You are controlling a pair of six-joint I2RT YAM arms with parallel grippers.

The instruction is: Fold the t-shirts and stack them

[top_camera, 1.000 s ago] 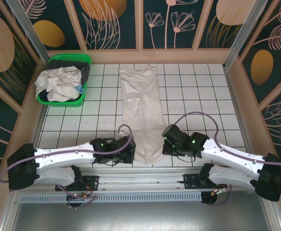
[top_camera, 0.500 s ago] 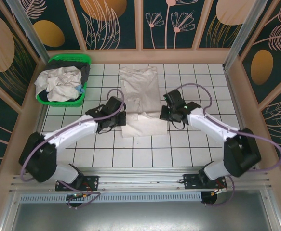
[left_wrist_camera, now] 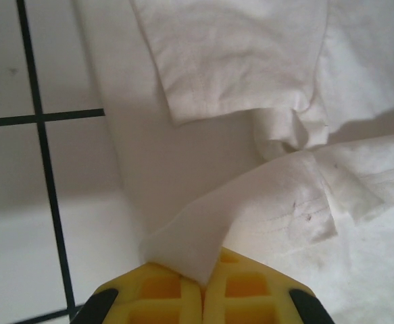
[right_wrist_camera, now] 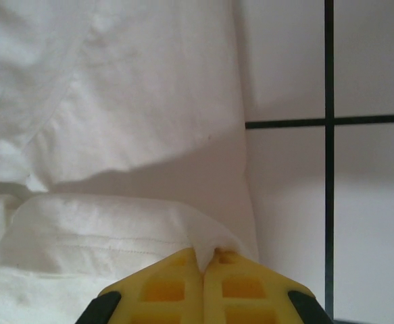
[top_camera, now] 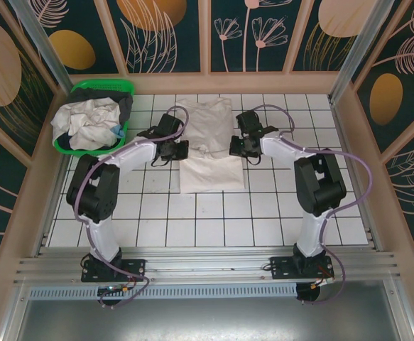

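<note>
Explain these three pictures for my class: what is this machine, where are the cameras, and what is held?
Two robot arms are bolted at the near edge of a tiled table. One picture looks down from above: a white t-shirt lies partly folded, with a green basket of crumpled clothes at the far left. The other two come from cameras on the wrists, showing yellow fingers. The left gripper and right gripper are each shut on an edge of the t-shirt.

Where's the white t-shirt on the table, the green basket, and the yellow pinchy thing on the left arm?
t-shirt (top_camera: 208,135): top view, middle of the cloth.
green basket (top_camera: 104,86): top view, its far rim.
left gripper (left_wrist_camera: 203,278): left wrist view, where its yellow fingertips meet, pinching the cloth.
</note>
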